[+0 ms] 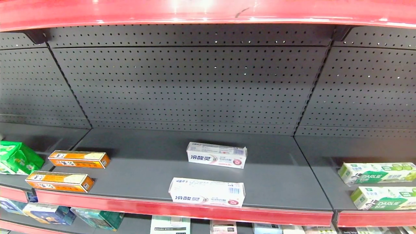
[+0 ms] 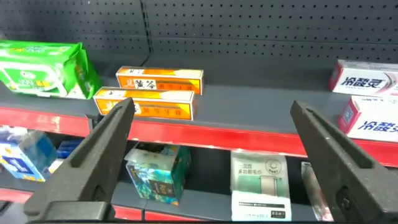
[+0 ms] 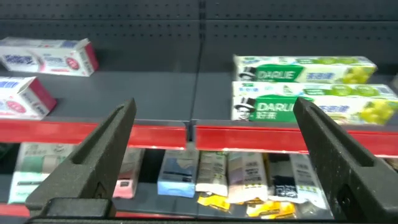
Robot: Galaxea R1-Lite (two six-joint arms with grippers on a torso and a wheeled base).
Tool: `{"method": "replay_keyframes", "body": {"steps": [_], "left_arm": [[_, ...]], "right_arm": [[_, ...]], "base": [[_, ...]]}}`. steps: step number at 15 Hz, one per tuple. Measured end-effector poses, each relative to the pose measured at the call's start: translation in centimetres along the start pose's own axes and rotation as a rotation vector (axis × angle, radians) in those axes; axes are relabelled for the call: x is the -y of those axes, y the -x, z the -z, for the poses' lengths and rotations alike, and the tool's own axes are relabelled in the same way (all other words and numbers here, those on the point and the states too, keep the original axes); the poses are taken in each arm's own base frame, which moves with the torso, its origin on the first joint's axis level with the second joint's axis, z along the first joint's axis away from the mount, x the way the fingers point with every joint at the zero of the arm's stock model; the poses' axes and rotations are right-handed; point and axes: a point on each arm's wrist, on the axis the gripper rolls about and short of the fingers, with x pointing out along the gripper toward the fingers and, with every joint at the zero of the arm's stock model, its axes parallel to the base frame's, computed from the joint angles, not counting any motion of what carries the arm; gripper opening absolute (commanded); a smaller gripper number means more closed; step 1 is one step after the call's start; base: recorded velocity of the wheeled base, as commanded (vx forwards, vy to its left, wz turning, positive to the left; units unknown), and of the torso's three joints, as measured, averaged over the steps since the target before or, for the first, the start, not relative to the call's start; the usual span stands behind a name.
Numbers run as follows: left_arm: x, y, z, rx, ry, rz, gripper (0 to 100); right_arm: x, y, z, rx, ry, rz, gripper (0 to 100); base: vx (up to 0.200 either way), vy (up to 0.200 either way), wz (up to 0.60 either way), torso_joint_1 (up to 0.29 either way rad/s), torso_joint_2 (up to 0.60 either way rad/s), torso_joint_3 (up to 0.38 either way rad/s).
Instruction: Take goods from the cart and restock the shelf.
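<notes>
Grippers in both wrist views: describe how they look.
The left gripper and right gripper look alike. Each has two matte dark-grey fingers shaped as long, flat-sided wedges that taper to blunt tips, with plain, unmarked surfaces.

Dark grey pegboard back panel (image 1: 195, 81); red fascia (image 1: 208, 13) overhead, light glare.

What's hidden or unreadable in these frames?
- Head view: green pack cut off by the left edge; green toothpaste boxes by the right edge.
- Same view: lower-shelf goods mostly hidden by the red shelf lip, cut by the bottom edge.
- Left wrist view: white boxes cut by the picture edge; left gripper covers lower-shelf goods.
- Right wrist view: right gripper covers lower-shelf goods; yellow packets too small to identify.
</notes>
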Motion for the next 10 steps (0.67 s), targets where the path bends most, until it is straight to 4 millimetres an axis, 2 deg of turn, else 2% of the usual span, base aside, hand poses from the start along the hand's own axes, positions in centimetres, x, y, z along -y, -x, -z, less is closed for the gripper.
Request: {"method": "replay_keyframes", "body": {"steps": [10], "left_arm": [[0.00,0.00,0.01,-0.001,-0.002,0.000,100]], "right_arm": [[0.00,0.00,0.00,0.000,0.000,-0.001,100]], "base": [[0.000,0.000,0.00,0.000,0.00,0.000]]}}
